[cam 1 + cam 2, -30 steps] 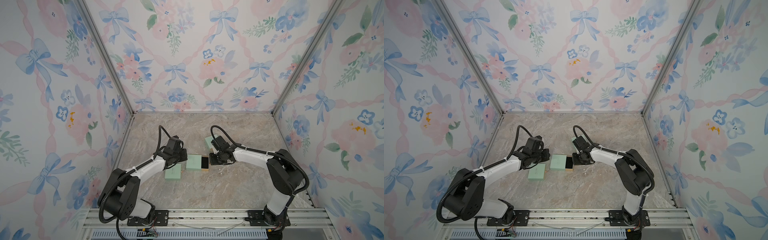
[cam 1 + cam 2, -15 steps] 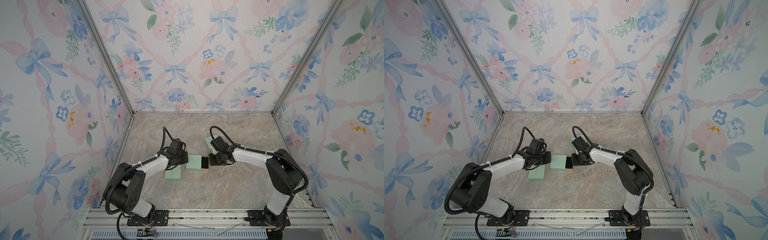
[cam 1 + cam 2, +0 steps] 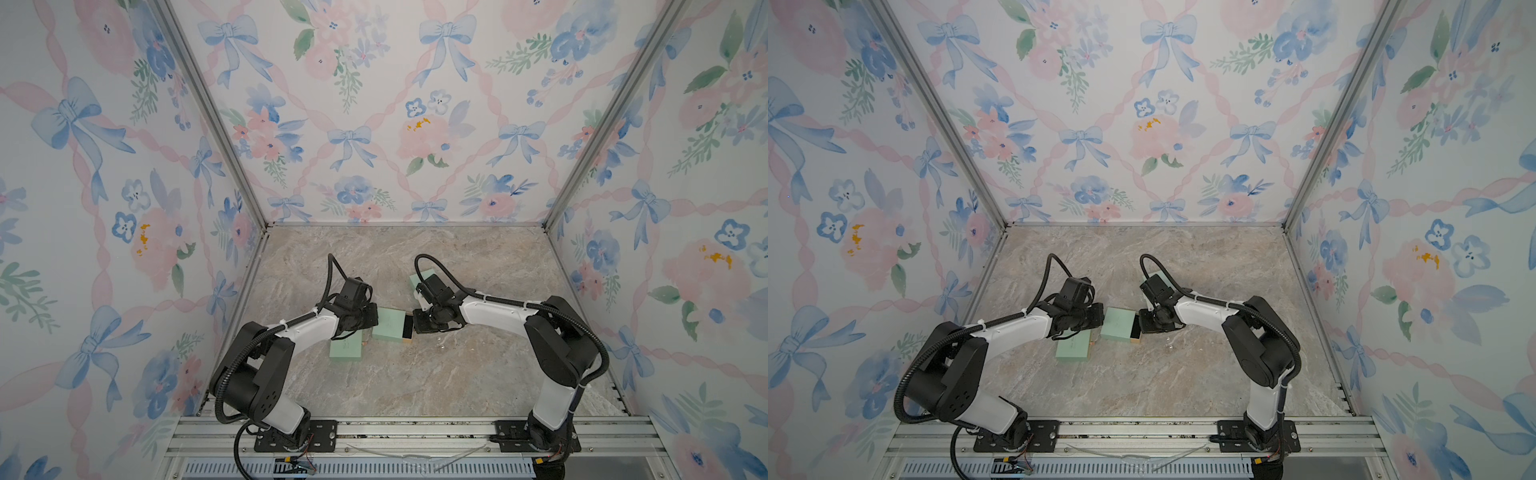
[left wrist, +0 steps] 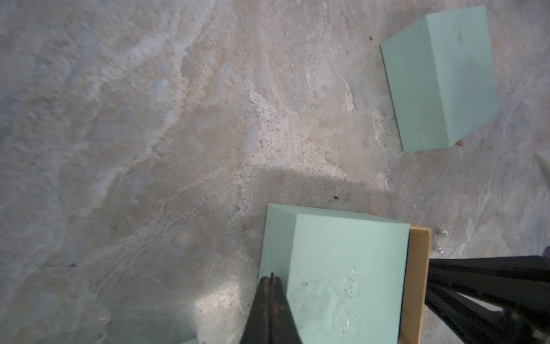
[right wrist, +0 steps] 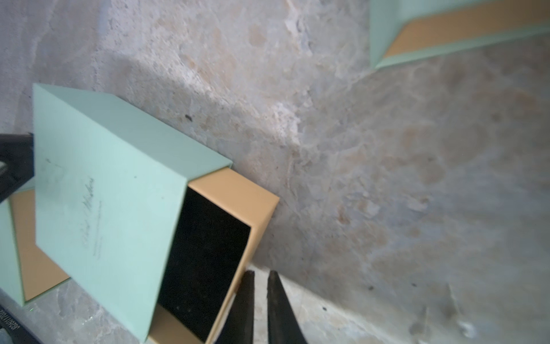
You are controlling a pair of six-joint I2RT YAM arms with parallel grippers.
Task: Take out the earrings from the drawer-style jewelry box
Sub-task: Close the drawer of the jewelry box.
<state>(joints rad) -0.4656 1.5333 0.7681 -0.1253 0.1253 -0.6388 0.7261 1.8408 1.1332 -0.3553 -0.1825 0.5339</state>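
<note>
Right now your left gripper [image 4: 271, 279] has its fingers pressed together, with the tip against the mint-green cardboard jewelry box [image 3: 388, 325] at the end opposite its drawer. That box sits mid-way across the beige marble-patterned tabletop [image 3: 415, 382]. Its tan cardboard drawer with black lining [image 5: 208, 247] sticks partway out toward your right arm.

Your right gripper [image 5: 261, 275] is just beside the drawer's front wall. Its fingers are a slit apart, tabletop shows through the gap, and nothing is pinched.

The tiny whitish bead earrings [image 4: 443, 235] lie on the tabletop just beside the drawer's open end, outside the box. In both top views they're barely a speck.

A second mint-green box [image 3: 347, 349] sits just beside the first on the left arm's side; can't tell if they touch. A third mint-green box [image 3: 417, 277] sits behind your right wrist, apart from the others.
</note>
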